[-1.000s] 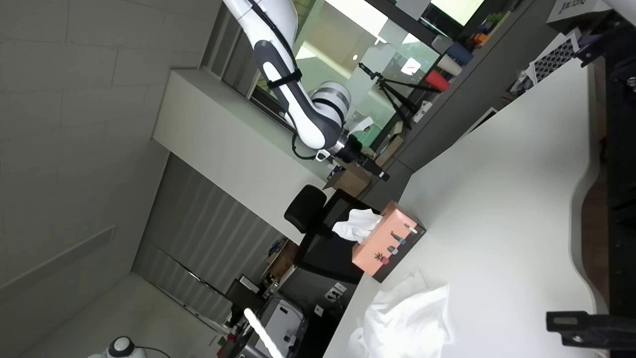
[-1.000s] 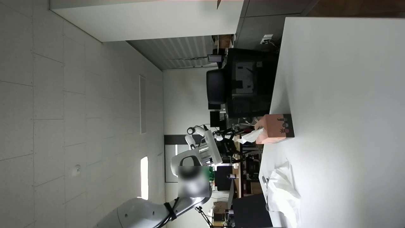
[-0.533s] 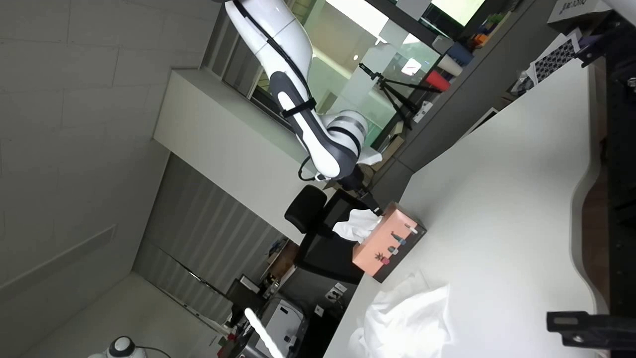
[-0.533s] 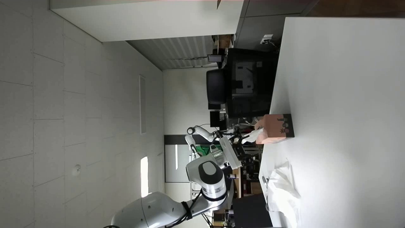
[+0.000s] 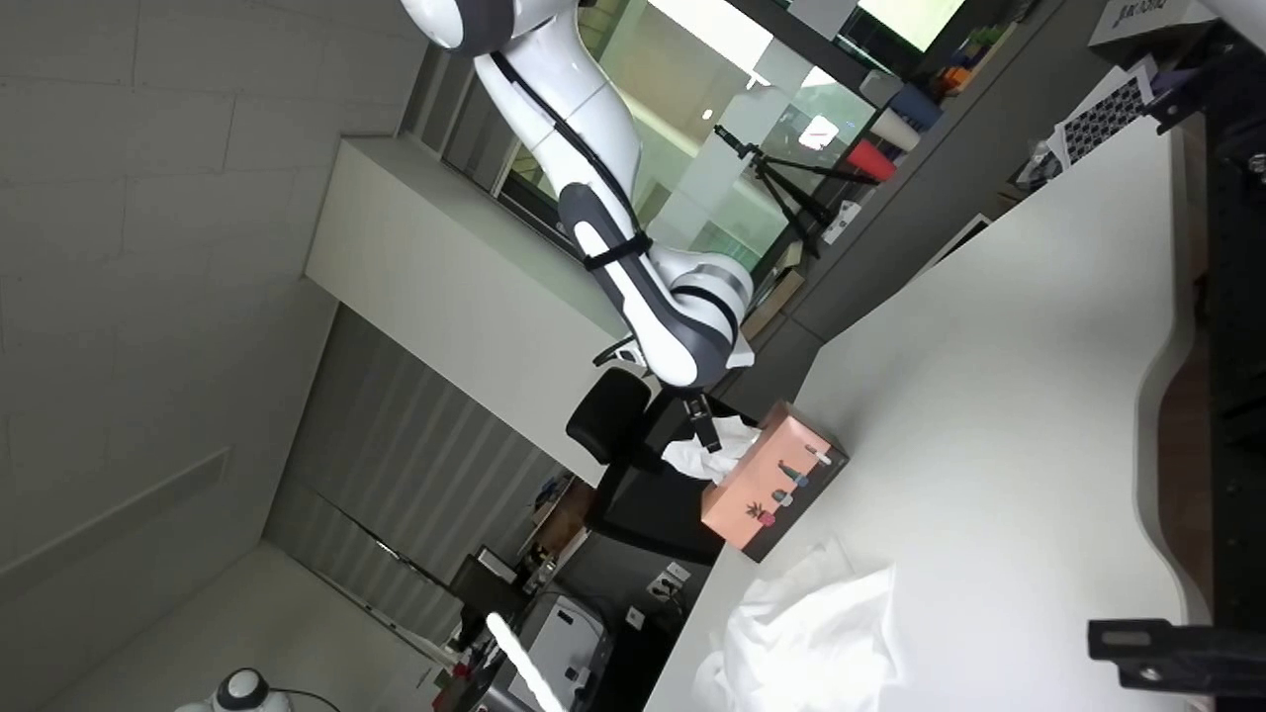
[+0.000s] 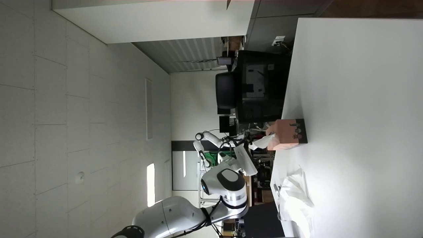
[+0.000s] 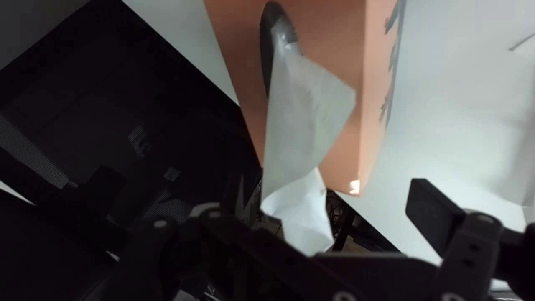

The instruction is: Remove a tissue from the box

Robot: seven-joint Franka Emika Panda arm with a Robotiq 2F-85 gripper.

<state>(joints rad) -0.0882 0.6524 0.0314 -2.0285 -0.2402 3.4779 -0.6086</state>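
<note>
Holding the gripper (image 7: 334, 205) wide, with the tissue (image 7: 301, 121) showing between its fingers (image 7: 432, 215) in the wrist view — standing up out of the box (image 7: 340, 42) through a dark slot (image 7: 266, 46) showing clearly only there. Merging the fingertips (image 5: 706, 433) into one dark shape crossing the tissue in an exterior view, not telling whether touching or apart. Finding the box at the edge of the table (image 5: 1019, 415) in both exterior views, with a black chair (image 6: 261, 87) just beyond — and a crumpled white sheet (image 5: 811, 638) near one end. Seeing open tabletop running off wide, away from the chair.
</note>
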